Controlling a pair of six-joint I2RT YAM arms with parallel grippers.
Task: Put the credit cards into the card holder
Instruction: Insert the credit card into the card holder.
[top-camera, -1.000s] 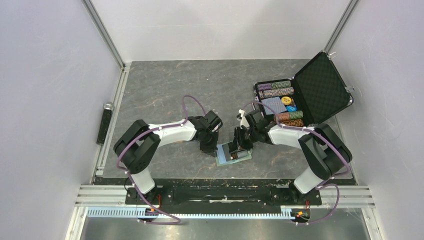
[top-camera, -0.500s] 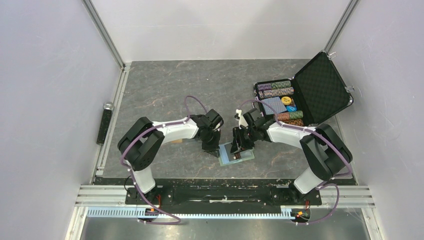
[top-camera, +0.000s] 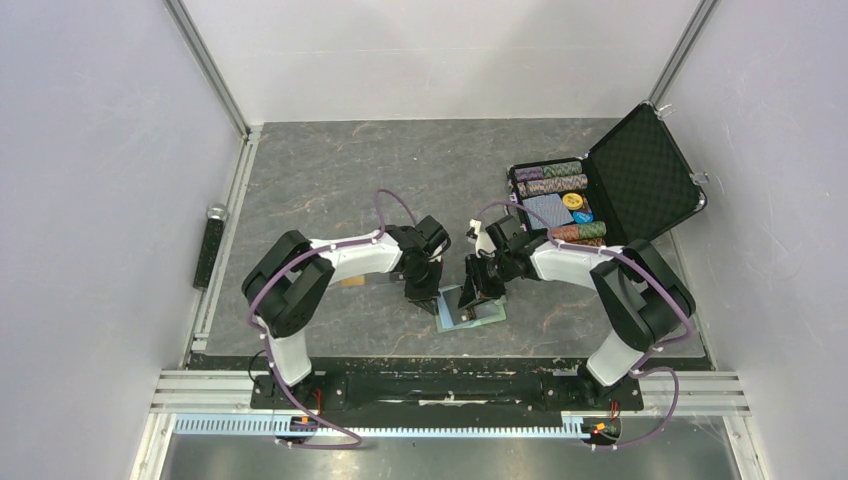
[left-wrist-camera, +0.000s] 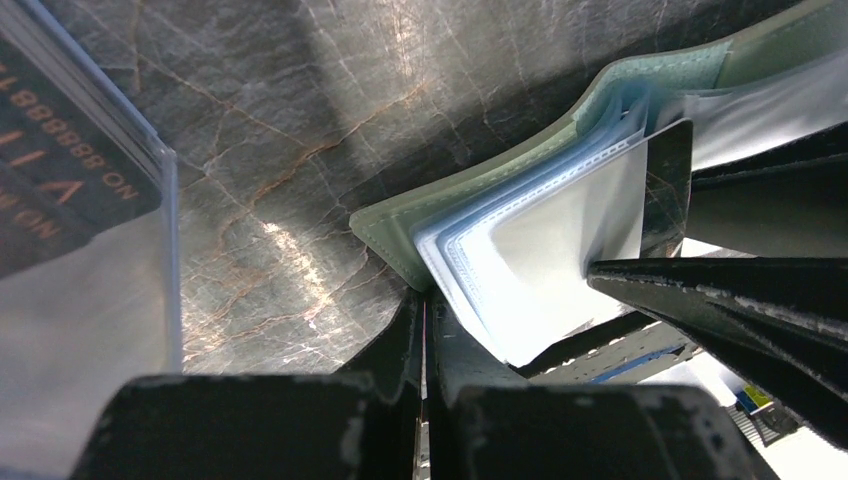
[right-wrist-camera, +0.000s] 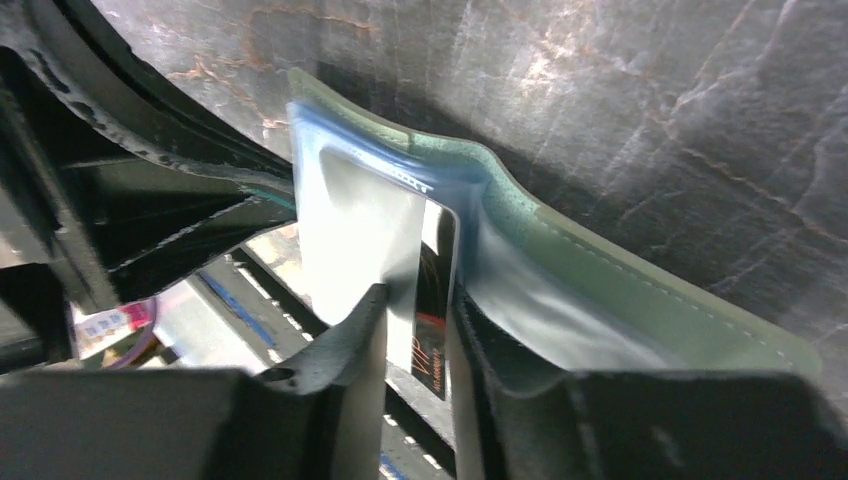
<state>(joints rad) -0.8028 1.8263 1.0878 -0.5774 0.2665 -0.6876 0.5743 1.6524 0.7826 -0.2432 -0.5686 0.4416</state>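
The pale green card holder (top-camera: 466, 316) is open between my two grippers near the table's front, with its light blue and clear pockets fanned out (left-wrist-camera: 540, 270). My right gripper (right-wrist-camera: 415, 300) is closing on a dark credit card (right-wrist-camera: 437, 290) marked VIP, whose upper part sits inside a clear pocket of the card holder (right-wrist-camera: 620, 300). My left gripper (left-wrist-camera: 425, 300) is shut at the card holder's green corner (left-wrist-camera: 385, 225) and seems to pinch its edge. In the top view the left gripper (top-camera: 425, 297) and the right gripper (top-camera: 478, 292) flank the card holder. An orange-gold card (top-camera: 350, 282) lies beside the left arm.
An open black hard case (top-camera: 640, 175) with poker chips and a blue card deck stands at the back right. A clear sleeve holding a dark numbered card (left-wrist-camera: 60, 180) fills the left wrist view's left edge. A black fitting (top-camera: 210, 250) sits on the left rail.
Both grippers and the card holder have barely moved. The card holder still lies roughly flat between them.
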